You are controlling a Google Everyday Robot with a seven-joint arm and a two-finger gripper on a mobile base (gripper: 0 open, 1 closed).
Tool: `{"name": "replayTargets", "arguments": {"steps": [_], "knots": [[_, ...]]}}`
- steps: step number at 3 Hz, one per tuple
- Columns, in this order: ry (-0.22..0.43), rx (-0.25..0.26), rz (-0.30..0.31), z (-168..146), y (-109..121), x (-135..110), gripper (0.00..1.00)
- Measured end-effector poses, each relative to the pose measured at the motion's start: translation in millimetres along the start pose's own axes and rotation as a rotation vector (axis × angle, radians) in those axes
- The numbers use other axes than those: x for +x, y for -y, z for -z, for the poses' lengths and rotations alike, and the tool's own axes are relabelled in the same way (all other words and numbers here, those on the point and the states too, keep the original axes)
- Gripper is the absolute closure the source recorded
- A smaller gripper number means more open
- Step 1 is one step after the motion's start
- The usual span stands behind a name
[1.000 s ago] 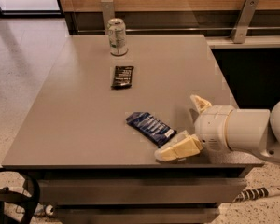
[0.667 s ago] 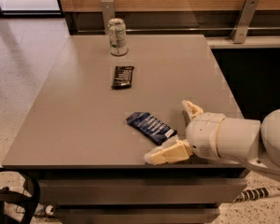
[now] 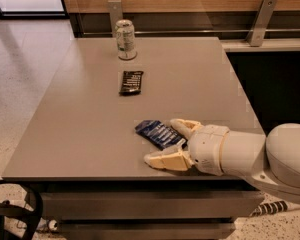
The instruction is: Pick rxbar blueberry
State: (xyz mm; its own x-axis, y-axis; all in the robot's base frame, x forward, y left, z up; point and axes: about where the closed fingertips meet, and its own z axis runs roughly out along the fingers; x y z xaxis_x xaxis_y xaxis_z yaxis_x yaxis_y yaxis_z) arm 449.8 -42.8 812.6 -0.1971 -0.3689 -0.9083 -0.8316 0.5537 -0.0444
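Note:
The rxbar blueberry [image 3: 157,133], a flat bar in a glossy dark blue wrapper with white lettering, lies on the grey table [image 3: 85,119] near its front edge. My gripper [image 3: 163,141] comes in from the right at table height and is open. One cream finger [image 3: 186,126] lies behind the bar's right end and the other finger [image 3: 165,160] lies in front of it. The bar's right end sits between them. The white arm fills the lower right.
A black-wrapped bar [image 3: 131,82] lies further back on the table. A soda can [image 3: 125,39] stands near the far edge. Two metal rail posts [image 3: 259,15] stand behind the table. Tiled floor lies to the left.
My gripper has moved left along the table's front, so its open fingers now straddle the right end of the blue bar. The bar, the black bar and the can have not moved.

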Motion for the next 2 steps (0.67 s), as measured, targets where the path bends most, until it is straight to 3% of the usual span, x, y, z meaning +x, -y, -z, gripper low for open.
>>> {"name": "replayTargets", "arguments": {"steps": [1,2], "knots": [[-0.002,-0.001,0.007,-0.5,-1.8,-2.4,0.63],[-0.003,-0.002,0.011,-0.9,-3.0,-3.9,0.86]]}}
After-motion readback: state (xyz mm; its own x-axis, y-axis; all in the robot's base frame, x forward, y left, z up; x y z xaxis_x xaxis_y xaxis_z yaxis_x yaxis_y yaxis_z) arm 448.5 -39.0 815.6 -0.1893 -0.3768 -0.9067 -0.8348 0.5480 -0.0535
